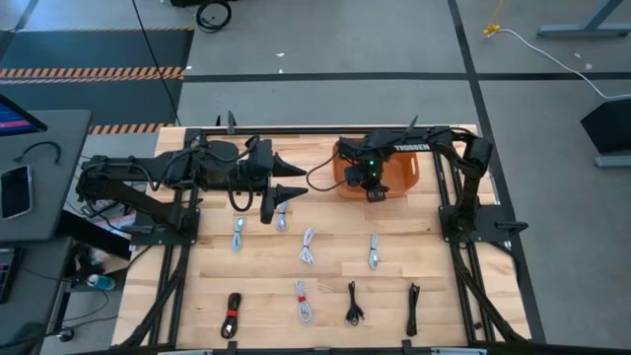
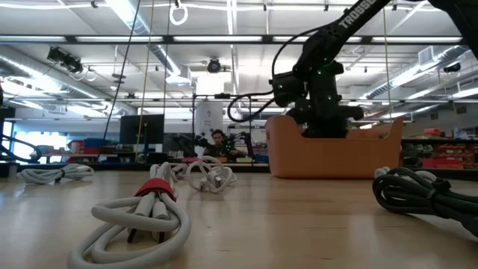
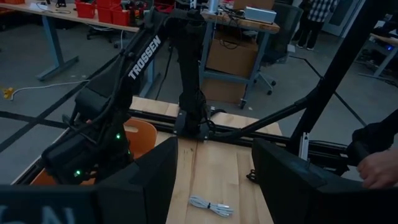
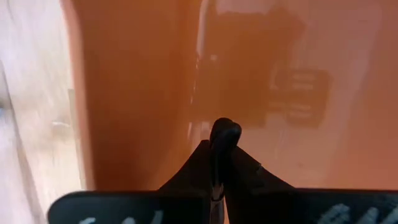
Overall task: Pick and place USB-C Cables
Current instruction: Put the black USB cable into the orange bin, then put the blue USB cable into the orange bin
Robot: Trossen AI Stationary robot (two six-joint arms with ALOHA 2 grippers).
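At the table's left rear, left gripper (image 1: 292, 177): hovers above the wood with its fingers partly open and nothing between them; this arm looks to be waiting.
Just beside it, nearest cable (image 1: 280, 219): a white coil lying on the table (image 1: 444, 271) below the open fingers, apart from them.
Across the table front and middle, USB-C Cables (image 1: 308, 247): eight bundles lie loose in two rough rows, none of them in the bin.
Back row, left to right: four white coils, well apart from one another.
Front row, left to right: a black coil with red band (image 1: 232, 316), a white coil (image 1: 304, 303), then two black coils (image 1: 352, 304) and (image 1: 413, 309).
At the table's rear, right of centre, orange bin (image 1: 404, 176): this is the likely drop place; the part of its inside that shows is bare orange wall and floor, and whether any cable already lies in it cannot be told.
Over the bin, right gripper (image 1: 376, 193): reaches down into it with its fingers drawn together; a dark rounded tip shows there, possibly a pinched black cable, possibly only the fingertips.
Done: at most a couple of bundles, judging by the count left outside.
Left: eight bundles to lift and carry to the bin, so the task appears to be in its early part.
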